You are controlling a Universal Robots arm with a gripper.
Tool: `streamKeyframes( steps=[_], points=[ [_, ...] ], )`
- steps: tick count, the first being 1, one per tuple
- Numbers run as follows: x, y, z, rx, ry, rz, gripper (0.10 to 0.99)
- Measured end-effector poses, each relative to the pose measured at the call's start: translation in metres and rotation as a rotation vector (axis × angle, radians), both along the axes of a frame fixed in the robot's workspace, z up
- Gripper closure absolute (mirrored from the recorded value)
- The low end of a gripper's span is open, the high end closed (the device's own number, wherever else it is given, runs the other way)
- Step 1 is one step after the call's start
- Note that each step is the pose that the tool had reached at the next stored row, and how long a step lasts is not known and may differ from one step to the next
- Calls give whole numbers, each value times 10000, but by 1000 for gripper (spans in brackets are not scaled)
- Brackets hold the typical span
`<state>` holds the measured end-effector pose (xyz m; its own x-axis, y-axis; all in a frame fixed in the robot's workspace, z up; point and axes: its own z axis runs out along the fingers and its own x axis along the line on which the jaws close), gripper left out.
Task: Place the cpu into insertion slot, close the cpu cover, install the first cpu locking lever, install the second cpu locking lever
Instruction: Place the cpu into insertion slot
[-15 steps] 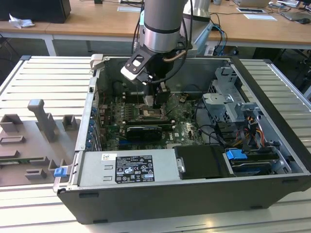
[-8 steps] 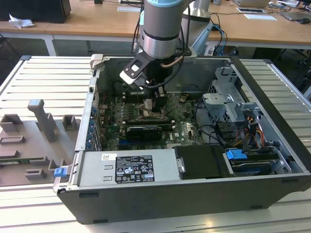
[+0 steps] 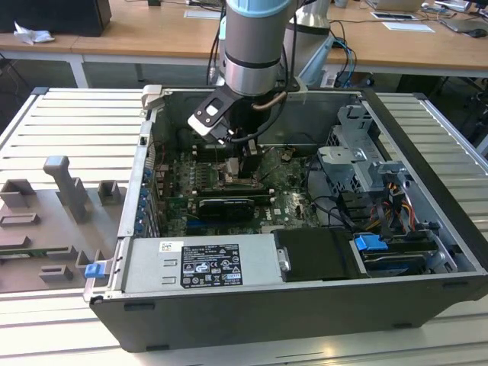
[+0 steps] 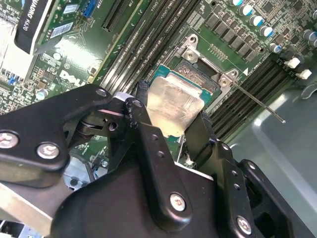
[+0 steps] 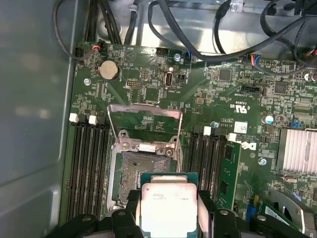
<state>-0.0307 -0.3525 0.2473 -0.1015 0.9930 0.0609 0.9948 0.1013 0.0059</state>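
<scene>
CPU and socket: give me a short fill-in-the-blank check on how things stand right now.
The cpu is clamped between the gripper's two ___.
The cpu cover stands ___, leaving the insertion slot uncovered.
The motherboard around the insertion slot is ___ in colour.
Missing words: fingers; open; green.

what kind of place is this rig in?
Probably a lab or office workshop: an open computer case on a slatted metal bench, a robot arm over it, wooden desks with papers behind.
</scene>
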Motion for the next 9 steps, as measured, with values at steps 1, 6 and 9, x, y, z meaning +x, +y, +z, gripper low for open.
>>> streamKeyframes(
  steps=[1,6,9],
  points=[
    [0,2,-26,1,0,-2,545],
    [-1,25,-131,2,-1,-199,545],
    [-1,57,-180,-2,6,-403,545]
  ],
)
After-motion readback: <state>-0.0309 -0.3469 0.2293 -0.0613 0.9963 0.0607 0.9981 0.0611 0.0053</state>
